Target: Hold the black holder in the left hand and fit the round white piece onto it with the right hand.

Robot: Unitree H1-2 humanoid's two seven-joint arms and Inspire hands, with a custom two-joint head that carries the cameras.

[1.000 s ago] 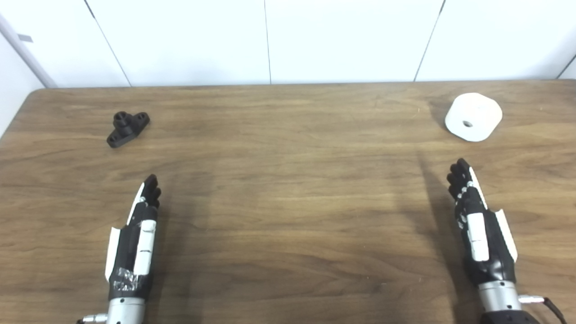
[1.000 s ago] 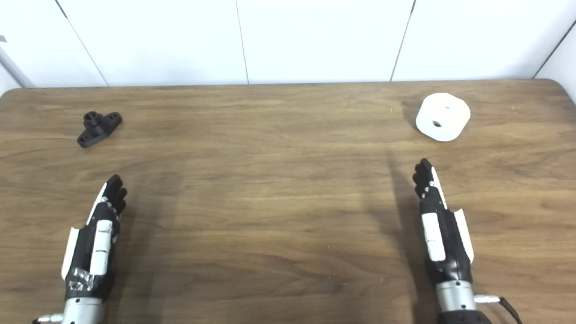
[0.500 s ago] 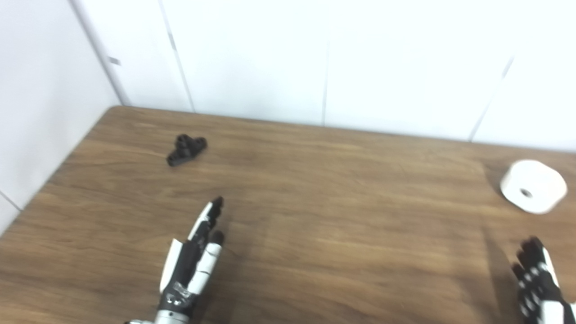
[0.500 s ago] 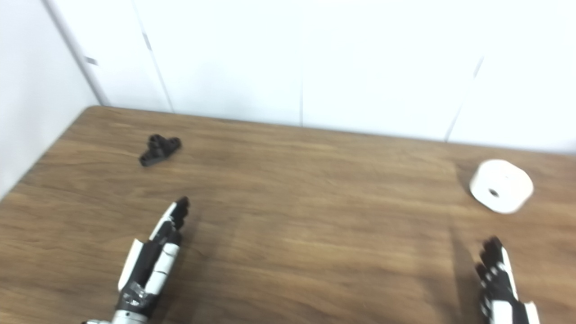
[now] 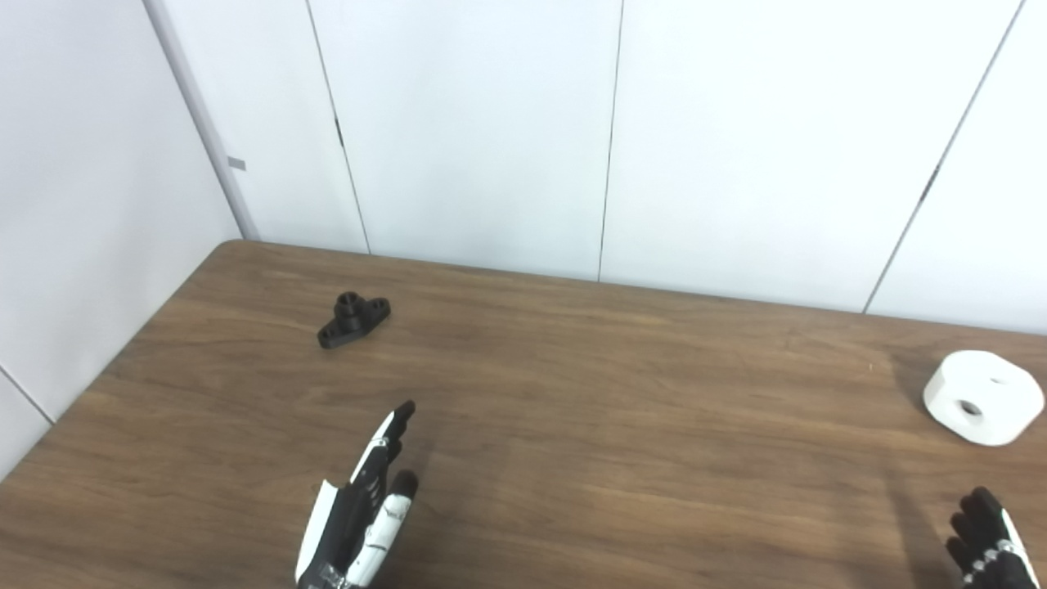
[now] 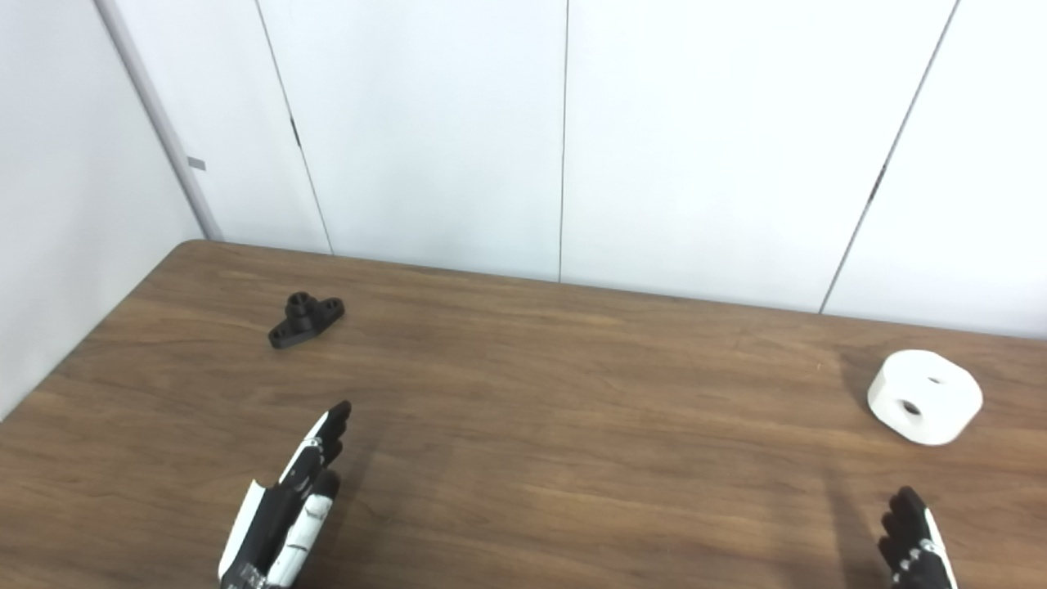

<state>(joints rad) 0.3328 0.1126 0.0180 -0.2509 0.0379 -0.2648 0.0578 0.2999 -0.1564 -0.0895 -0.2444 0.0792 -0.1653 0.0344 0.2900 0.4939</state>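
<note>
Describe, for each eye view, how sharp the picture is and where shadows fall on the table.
Left eye view: sharp; the black holder shows crisp edges, and a soft shadow lies right of the left hand. Right eye view: equally sharp; the round white piece casts a faint shadow to its left, and the right hand is cropped at the bottom edge.

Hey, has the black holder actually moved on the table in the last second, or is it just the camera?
No. The black holder keeps its place near the table's far left corner; the whole picture shifted, so the camera moved.
</note>
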